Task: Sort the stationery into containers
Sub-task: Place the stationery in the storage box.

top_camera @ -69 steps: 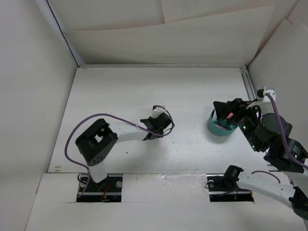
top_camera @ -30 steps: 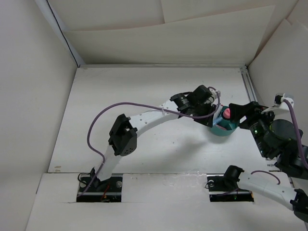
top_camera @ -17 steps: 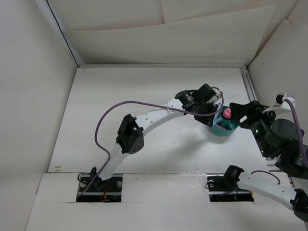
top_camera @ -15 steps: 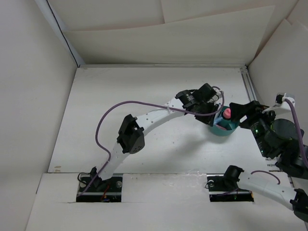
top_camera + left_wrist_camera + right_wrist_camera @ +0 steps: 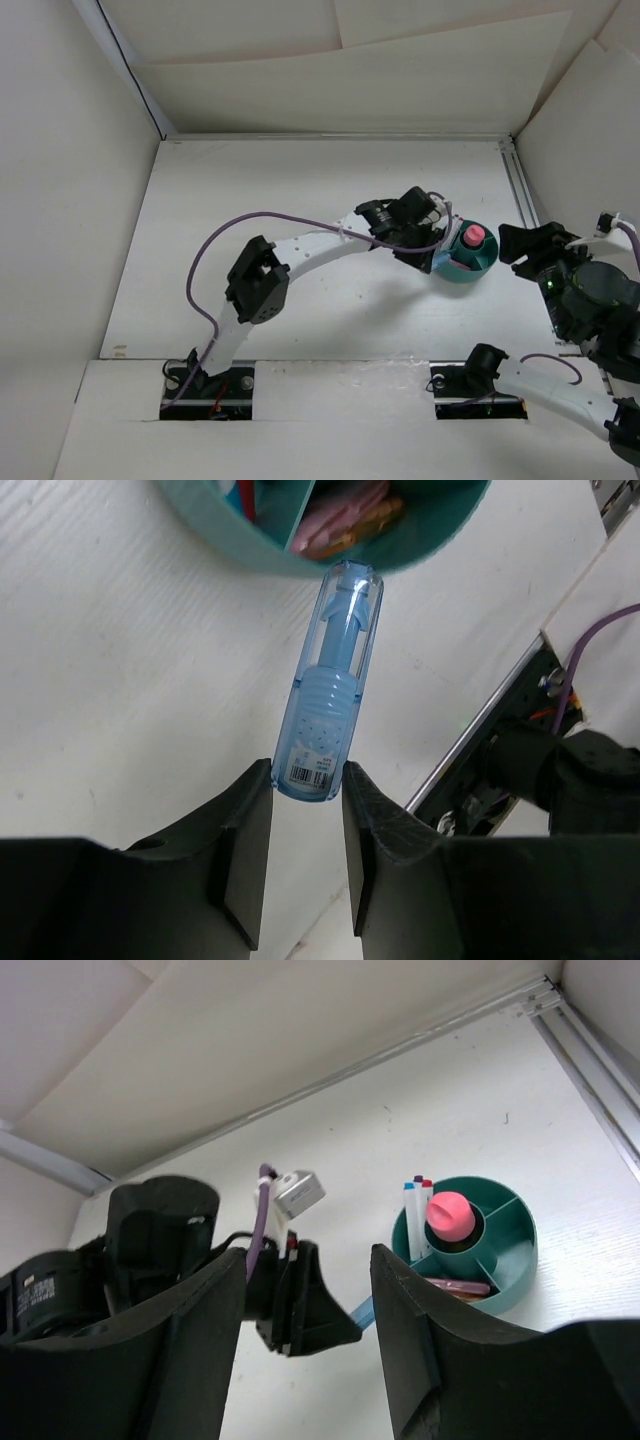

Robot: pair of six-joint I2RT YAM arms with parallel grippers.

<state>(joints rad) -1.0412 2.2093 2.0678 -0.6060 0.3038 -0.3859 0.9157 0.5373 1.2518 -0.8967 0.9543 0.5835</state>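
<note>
Blue marker (image 5: pixel 328 685) clamped in left claw (image 5: pixel 308 780); cup (image 5: pixel 430 525) cropped at frame top.

Translucent blue marker (image 5: pixel 330 685), clamped at its barcoded end in the left hand (image 5: pixel 307 780) and projecting straight ahead. Its far tip reaches the wall of the teal divided cup (image 5: pixel 512 1295). In the cup: pink-capped glue stick (image 5: pixel 450 1216) upright at centre, white pens (image 5: pixel 413 1210) upright, and pink and orange markers (image 5: pixel 350 518) in another compartment.

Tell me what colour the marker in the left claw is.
The marker is translucent light blue, clearest in the left wrist view.
</note>
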